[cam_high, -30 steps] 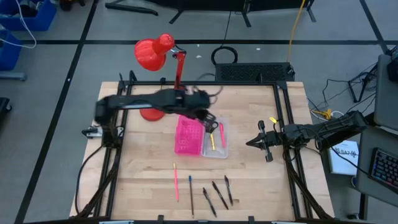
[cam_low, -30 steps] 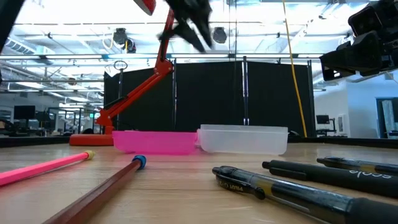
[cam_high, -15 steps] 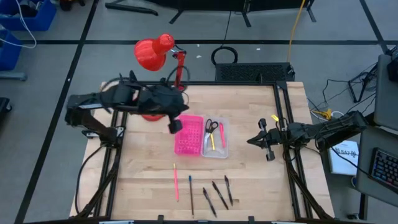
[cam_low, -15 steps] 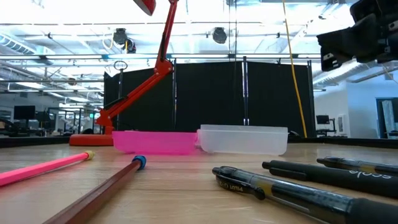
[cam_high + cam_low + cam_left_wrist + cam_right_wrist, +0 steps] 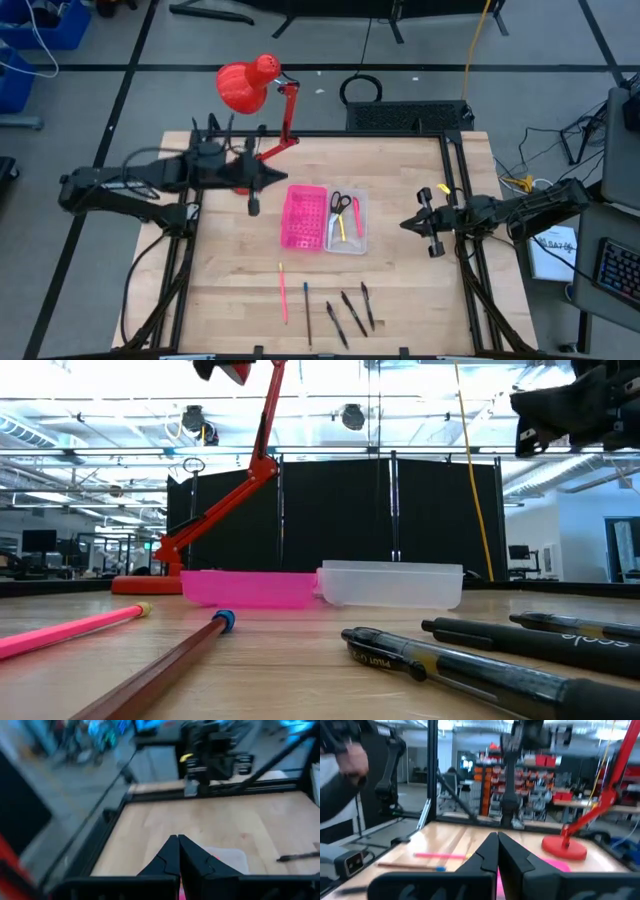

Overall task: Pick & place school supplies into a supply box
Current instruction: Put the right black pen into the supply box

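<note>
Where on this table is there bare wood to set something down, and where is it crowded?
Bare wood: the table's left front corner, left of the pink pencil; the strip between the supply box and the right claw; the far right corner. Crowded: the pens along the front edge, and around the lamp and left claw.

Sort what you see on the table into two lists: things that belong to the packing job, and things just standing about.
Part of the job:
- supply box, pink half joined to clear tray
- scissors, in the clear tray
- yellow pen, in the clear tray
- pink pencil, on the table
- black pens, on the table

Just standing about:
- red desk lamp
</note>
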Robot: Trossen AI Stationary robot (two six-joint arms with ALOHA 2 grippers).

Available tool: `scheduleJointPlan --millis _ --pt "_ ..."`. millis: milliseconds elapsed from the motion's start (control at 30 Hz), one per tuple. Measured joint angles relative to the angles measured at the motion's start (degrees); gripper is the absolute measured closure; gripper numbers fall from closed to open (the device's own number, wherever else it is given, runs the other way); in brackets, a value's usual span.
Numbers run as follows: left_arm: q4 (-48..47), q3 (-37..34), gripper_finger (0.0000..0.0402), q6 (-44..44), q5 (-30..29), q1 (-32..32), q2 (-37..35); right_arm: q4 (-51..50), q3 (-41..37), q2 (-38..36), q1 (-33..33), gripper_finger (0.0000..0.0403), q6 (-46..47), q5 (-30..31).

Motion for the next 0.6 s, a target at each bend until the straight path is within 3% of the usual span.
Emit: scheduleJointPlan --millis 267,433,600 --pt "21.0 -23.4 0.0398 7.5 5.2 2.6 -7.2 0.2 2.4 0.0 0.0 0.0403 1.1 0.0" --pt "39.4 -37.6 0.0398 6.0 18.7 9.8 -10.6 0.5 2.8 0.0 -0.1 0.0403 3.8 0.4" --pt "45.1 -44.5 0.0398 2.7 25.6 15.2 -11.4 0.7 2.8 0.0 -0.1 0.0403 3.4 9.8"
